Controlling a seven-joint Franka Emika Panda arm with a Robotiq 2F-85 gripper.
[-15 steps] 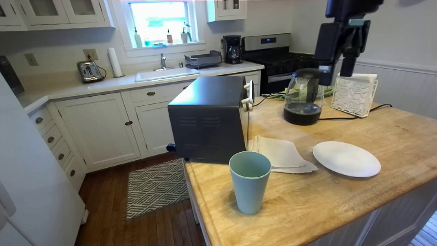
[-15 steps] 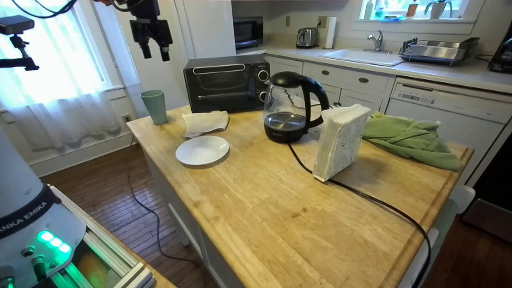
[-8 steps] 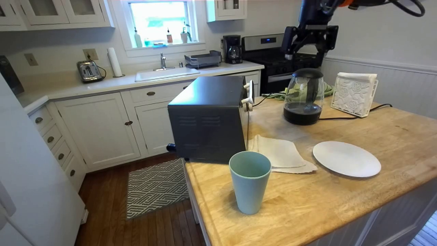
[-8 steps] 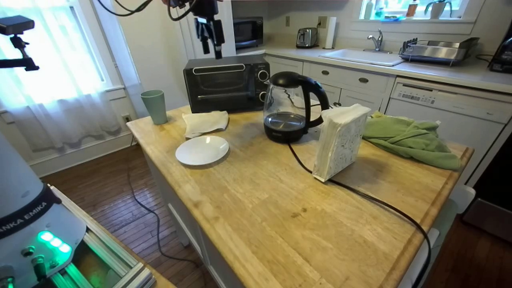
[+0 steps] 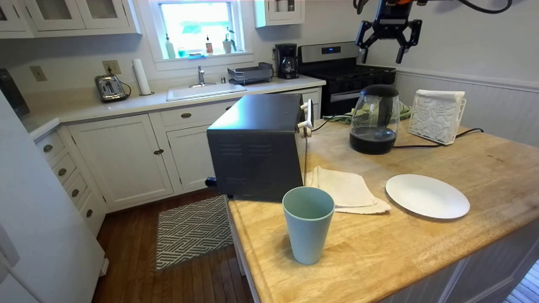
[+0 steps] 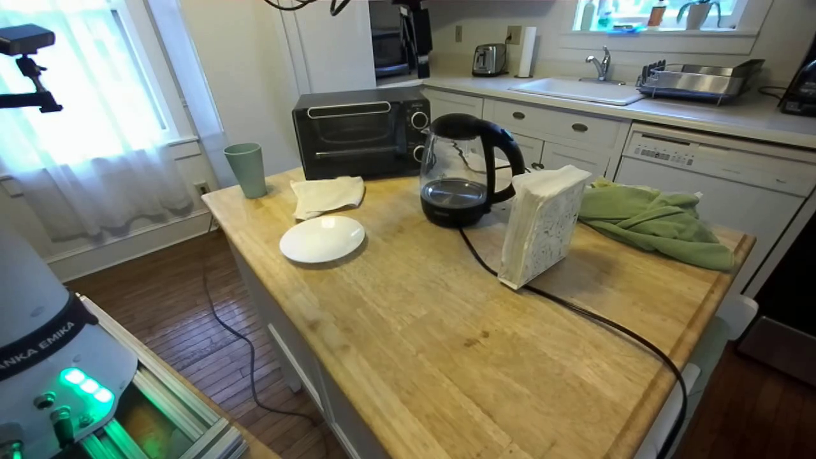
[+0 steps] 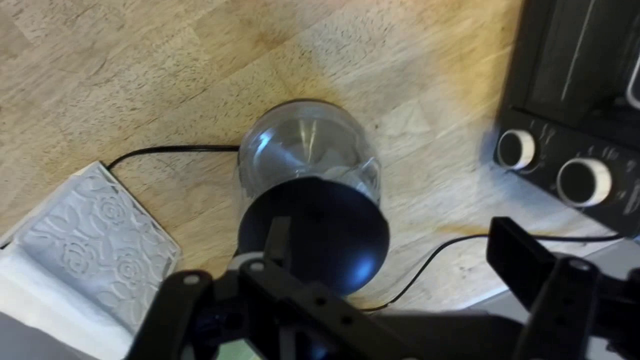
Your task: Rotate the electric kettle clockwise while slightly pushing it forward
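The electric kettle stands upright on the wooden table in both exterior views, some water in its clear-glass body. Its black handle points toward the napkin holder. In the wrist view the kettle's black lid and glass body lie below me; its handle is hidden by my gripper. My gripper is open and empty in the air above the kettle. It shows side-on in an exterior view. In the wrist view the fingers are wide apart, one overlapping the lid, without visible contact.
A black toaster oven stands beside the kettle, its knobs close by. A white napkin holder stands on the handle side, with a green cloth behind. A plate, folded napkin and teal cup are farther off. A black cord crosses the table.
My gripper has swung through the air from over the cup side, past the toaster oven, toward above the kettle, turning as it moved. The kettle and other objects have not moved.
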